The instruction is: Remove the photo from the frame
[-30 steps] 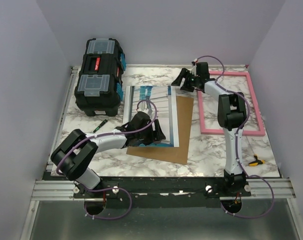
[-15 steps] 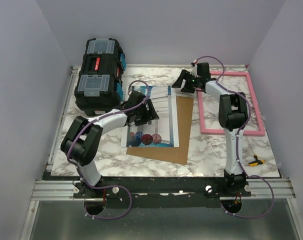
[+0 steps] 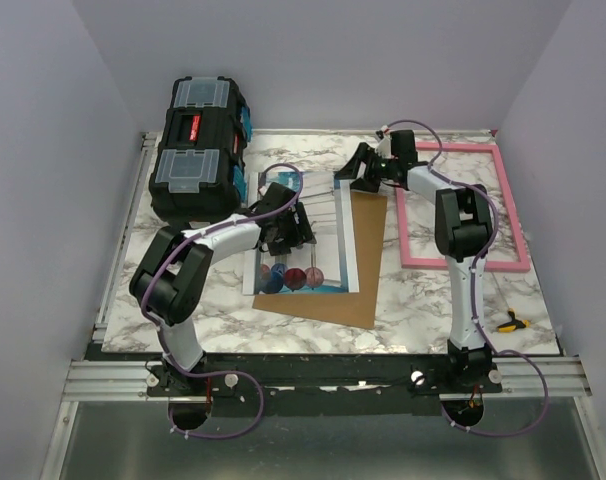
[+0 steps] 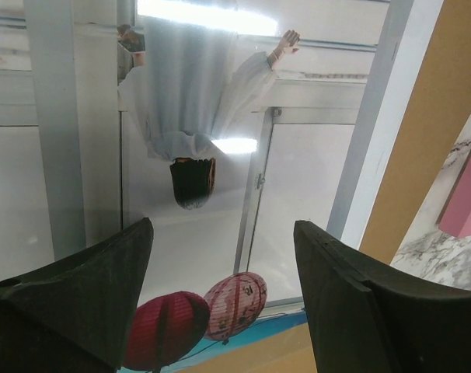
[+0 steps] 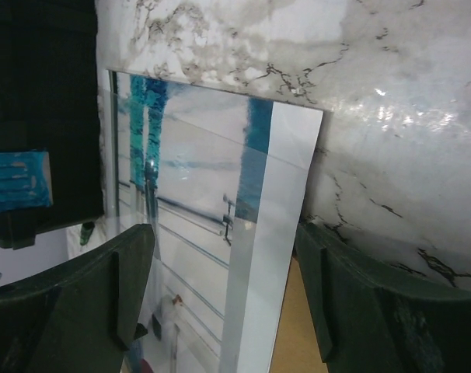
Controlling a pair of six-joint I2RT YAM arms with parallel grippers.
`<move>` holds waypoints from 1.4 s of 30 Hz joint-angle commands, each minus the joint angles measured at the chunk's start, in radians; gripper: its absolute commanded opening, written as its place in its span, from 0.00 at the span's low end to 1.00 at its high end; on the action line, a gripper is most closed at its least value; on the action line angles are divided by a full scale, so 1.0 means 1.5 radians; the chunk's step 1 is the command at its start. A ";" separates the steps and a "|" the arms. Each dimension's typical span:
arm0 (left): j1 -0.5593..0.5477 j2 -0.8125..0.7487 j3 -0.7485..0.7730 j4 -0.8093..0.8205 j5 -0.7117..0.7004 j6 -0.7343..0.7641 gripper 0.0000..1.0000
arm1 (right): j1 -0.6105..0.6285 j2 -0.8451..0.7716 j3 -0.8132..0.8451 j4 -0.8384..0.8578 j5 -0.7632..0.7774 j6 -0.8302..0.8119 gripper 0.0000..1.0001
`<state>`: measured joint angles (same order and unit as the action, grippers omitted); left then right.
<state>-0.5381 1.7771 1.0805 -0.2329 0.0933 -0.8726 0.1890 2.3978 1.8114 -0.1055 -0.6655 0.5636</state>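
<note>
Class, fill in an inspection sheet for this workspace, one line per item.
Surface: marble table.
Job's things: photo lies on backing board, beside the pink frame, outside it.
Clutter: toolbox, marker, yellow-handled tool.
Grippers: left gripper open over photo; right gripper open at its far edge.
Cables: purple cables loop along both arms.
Surroundings: plain walls, nothing else seen.

1. I see a marble counter (image 3: 423, 300) with a black toolbox (image 3: 196, 150) at its far left.
2. The pink frame (image 3: 508, 266) lies flat on the right; the brown backing board (image 3: 368, 260) lies centre, with the photo (image 3: 328, 240) overlapping it.
3. A small yellow tool (image 3: 507, 323) lies near-right.
</note>
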 commanded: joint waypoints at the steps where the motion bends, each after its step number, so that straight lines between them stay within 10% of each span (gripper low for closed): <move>1: -0.002 0.025 0.010 -0.042 -0.026 0.012 0.75 | 0.011 0.043 -0.029 0.044 -0.084 0.072 0.81; 15: -0.001 0.027 -0.014 -0.024 -0.025 0.021 0.75 | 0.011 0.108 0.046 0.091 -0.094 0.120 0.79; 24: 0.000 0.024 -0.021 -0.018 -0.024 0.025 0.75 | 0.012 0.138 -0.008 0.408 -0.218 0.336 0.62; 42: -0.001 0.022 -0.042 -0.004 -0.022 0.027 0.75 | 0.011 0.276 0.236 0.291 -0.089 0.336 0.34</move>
<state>-0.5381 1.7794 1.0645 -0.1963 0.0906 -0.8581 0.2020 2.7628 2.0926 0.4103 -0.8696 1.0901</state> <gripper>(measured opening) 0.753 0.357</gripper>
